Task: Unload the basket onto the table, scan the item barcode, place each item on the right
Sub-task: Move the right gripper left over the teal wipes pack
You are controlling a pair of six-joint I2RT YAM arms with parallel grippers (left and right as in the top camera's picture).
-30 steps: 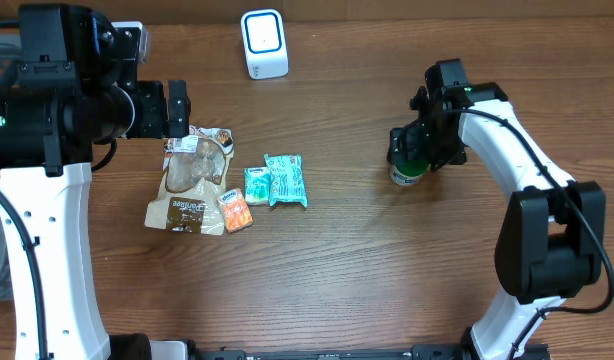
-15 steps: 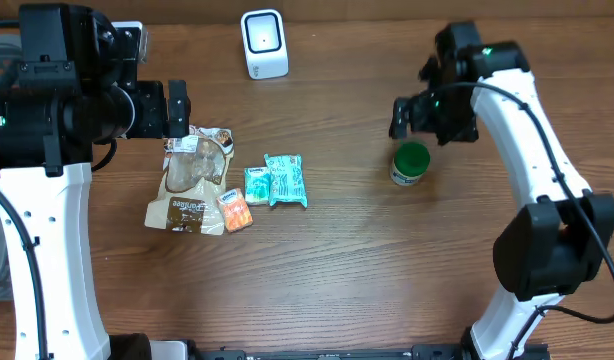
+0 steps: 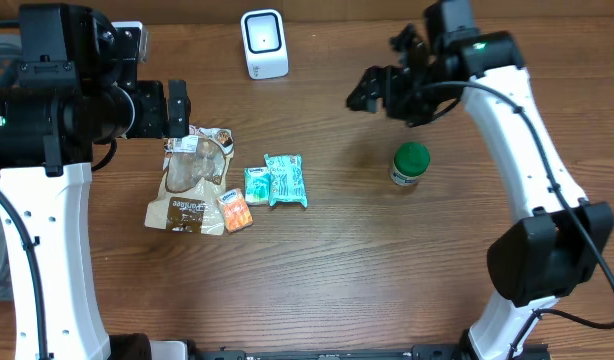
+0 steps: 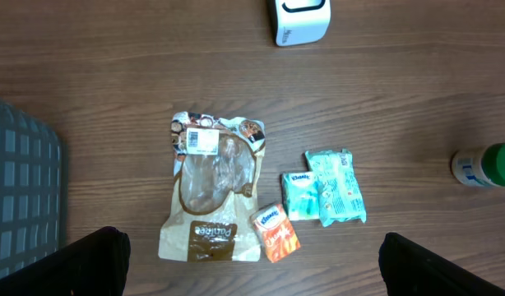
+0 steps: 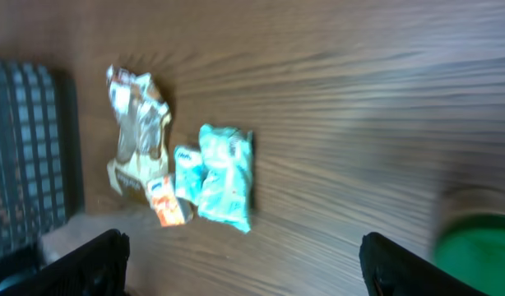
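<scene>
The white barcode scanner (image 3: pixel 264 43) stands at the table's far edge, and the left wrist view catches it too (image 4: pixel 302 20). A green-lidded jar (image 3: pixel 410 164) stands upright right of centre. Left of centre lie a brown snack bag (image 3: pixel 192 180), a teal wipes pack (image 3: pixel 286 180), a small teal tissue pack (image 3: pixel 256 185) and an orange tissue pack (image 3: pixel 234 211). My right gripper (image 3: pixel 377 90) hangs open and empty, up and to the left of the jar. Over the snack bag's far end, my left gripper (image 3: pixel 175 110) is open with nothing in it.
A dark grey mesh basket (image 4: pixel 22 189) sits off the left side and also shows in the right wrist view (image 5: pixel 30 156). Bare wood lies between the packs and the jar (image 5: pixel 479 247).
My right gripper was down around the green jar a second ago. It has let go, lifted, and swung left toward the far side. The jar stays upright. The left arm is still.
</scene>
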